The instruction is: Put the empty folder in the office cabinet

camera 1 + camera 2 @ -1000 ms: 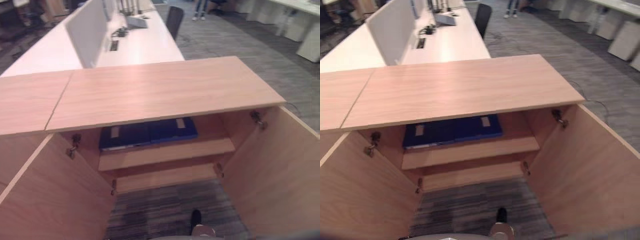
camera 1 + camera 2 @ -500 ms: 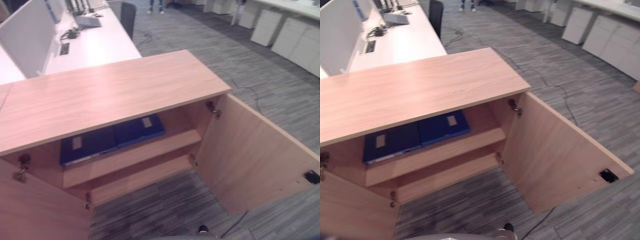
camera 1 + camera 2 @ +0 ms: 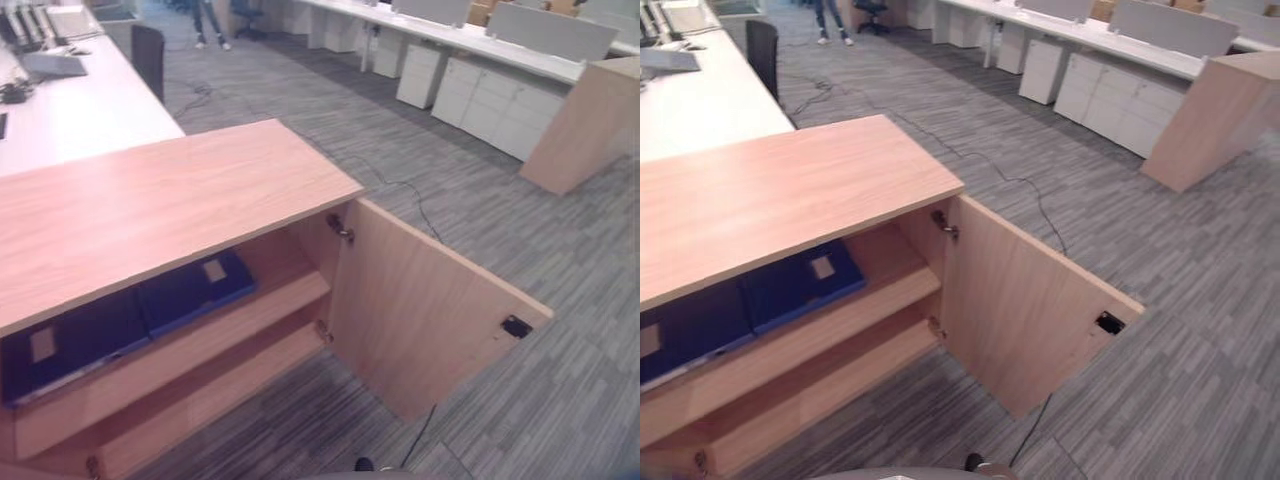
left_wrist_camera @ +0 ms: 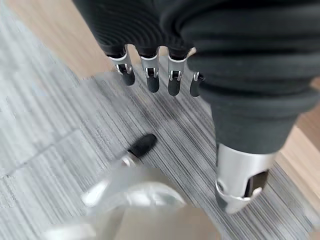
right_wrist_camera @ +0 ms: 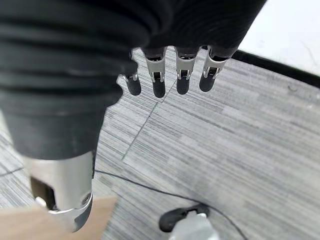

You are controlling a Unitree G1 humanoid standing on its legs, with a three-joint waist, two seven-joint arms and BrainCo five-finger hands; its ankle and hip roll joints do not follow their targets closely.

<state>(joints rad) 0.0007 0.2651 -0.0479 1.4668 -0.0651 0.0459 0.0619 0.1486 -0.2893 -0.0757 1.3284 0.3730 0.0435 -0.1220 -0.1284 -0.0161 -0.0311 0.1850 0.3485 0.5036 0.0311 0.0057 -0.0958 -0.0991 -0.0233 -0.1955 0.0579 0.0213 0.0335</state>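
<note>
The wooden office cabinet [image 3: 150, 210] stands with its right door [image 3: 420, 310] swung wide open. Two dark blue folders with white labels lie flat side by side on its upper shelf [image 3: 190, 340], one to the right [image 3: 195, 288] and one to the left [image 3: 60, 345]. The lower shelf [image 3: 220, 385] is bare. My left hand [image 4: 148, 75] hangs over the grey carpet beside a wooden panel, fingers relaxed and holding nothing. Over the carpet too, my right hand [image 5: 159, 80] is relaxed and holds nothing.
A long white desk [image 3: 70, 100] with a black chair [image 3: 148, 55] runs behind the cabinet. White drawer units [image 3: 470, 90] and another wooden cabinet [image 3: 585, 120] line the far right. A person's legs [image 3: 208, 25] show far back. Grey carpet lies right of the door.
The camera has turned to the right, so the cabinet has slid leftward in the picture and its left door has left the view. The folders lie where they were.
</note>
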